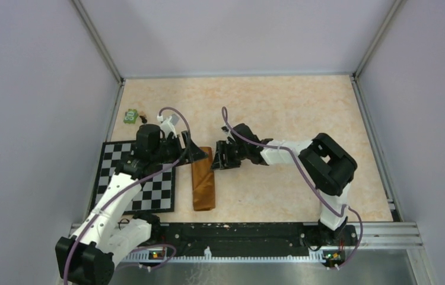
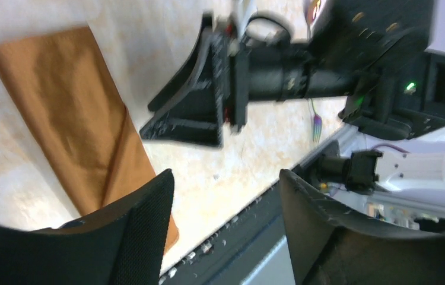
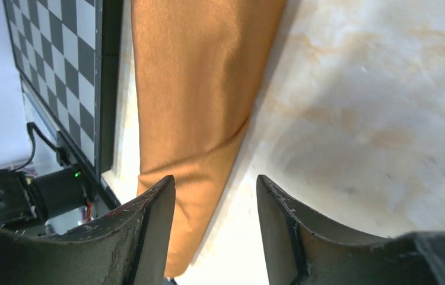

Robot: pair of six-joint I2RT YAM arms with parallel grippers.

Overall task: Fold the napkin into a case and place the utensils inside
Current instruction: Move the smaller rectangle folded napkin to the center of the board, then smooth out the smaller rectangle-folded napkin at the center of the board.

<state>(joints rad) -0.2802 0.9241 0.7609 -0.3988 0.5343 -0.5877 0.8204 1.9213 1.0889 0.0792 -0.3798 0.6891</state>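
Rust-orange cloth case (image 1: 203, 181): narrow flat rectangle (smooth, diagonal flap).

Has a mat (image 1: 155, 190) at the near left of the table (image 1: 291, 107), with the left arm reaching across above it. Puts the napkin (image 1: 203, 184) flat on the table just right of that mat, lengthwise from near to far. Sets the left gripper (image 1: 198, 153) at the napkin's far left corner and the right gripper (image 1: 218, 159) at its far right, facing each other. Places a toy (image 1: 130, 116) behind the mat, near the left wall, well apart from the napkin.
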